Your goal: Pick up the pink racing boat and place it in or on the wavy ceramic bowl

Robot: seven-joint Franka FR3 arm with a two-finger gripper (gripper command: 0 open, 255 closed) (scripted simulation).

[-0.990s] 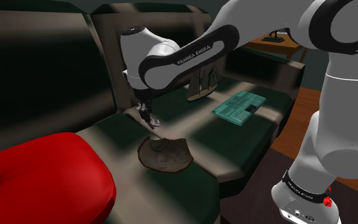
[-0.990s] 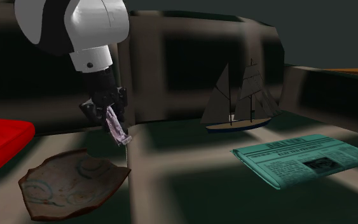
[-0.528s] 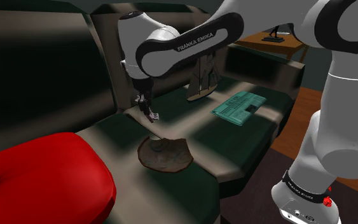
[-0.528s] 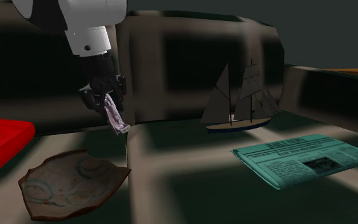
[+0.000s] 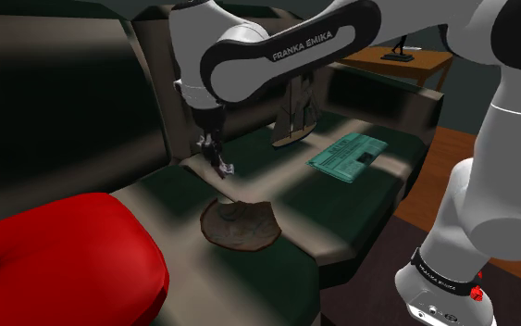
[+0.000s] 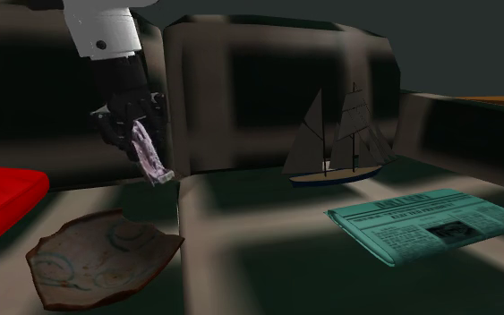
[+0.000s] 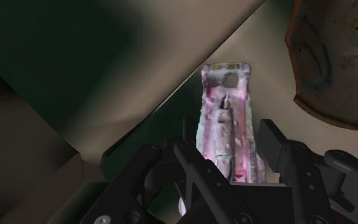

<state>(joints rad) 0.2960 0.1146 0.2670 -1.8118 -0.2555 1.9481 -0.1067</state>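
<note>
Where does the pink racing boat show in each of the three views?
Shoulder view: left of centre, the slim pale-pink racing boat hangs from the black gripper, above the brown wavy bowl.
Second exterior view: upper left, boat above the bowl's right part.
Wrist view: centre, boat clasped between the fingers.
Shared landmark: the bowl.

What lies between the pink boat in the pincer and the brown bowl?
Nothing: in the second exterior view the stretch from the boat down to the bowl is bare.

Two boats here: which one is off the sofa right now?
The pink racing boat, clasped in the tool and hanging in the air. The masted sailing ship stands on the sofa seat.
</note>
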